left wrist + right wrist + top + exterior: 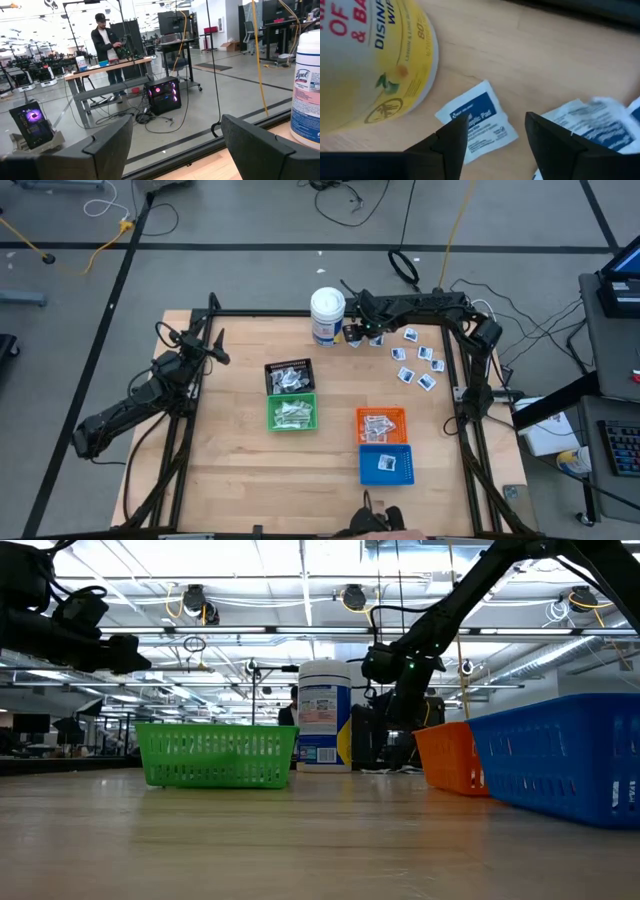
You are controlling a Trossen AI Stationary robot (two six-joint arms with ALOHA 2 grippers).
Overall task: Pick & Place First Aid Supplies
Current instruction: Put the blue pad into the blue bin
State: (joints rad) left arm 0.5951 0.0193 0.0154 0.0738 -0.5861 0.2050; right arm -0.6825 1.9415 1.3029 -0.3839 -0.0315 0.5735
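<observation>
Right now, from my remote station, these are my readings.
Right tool (362, 332): I see it low over the far edge of the worktop (230, 460), just beside the white canister (327, 316); its fingers (451, 145) stand apart and grasp nothing.
Packet under right tool: a white square packet with blue print (477, 121) lies flat on the wood between the two fingers, close to the canister's base; I cannot tell whether a fingertip touches it.
Second packet: another wrapped packet (592, 122) lies just past the other finger of the same tool.
Loose packets: a scatter of white squares (417, 361) sits on the worktop close beside the right tool, on the side away from the canister.
Baskets: the black basket (289, 376), green basket (293, 413), orange basket (382, 425) and blue basket (386, 464) each hold packets, all well apart from the right tool, toward the worktop's middle and near side.
Left tool (218, 348): I have it raised at its own edge of the worktop, fingers (107, 150) spread wide and released, holding nothing, well apart from the baskets.
Room: a person (107, 47) stands at a bench beyond the worktop.
</observation>
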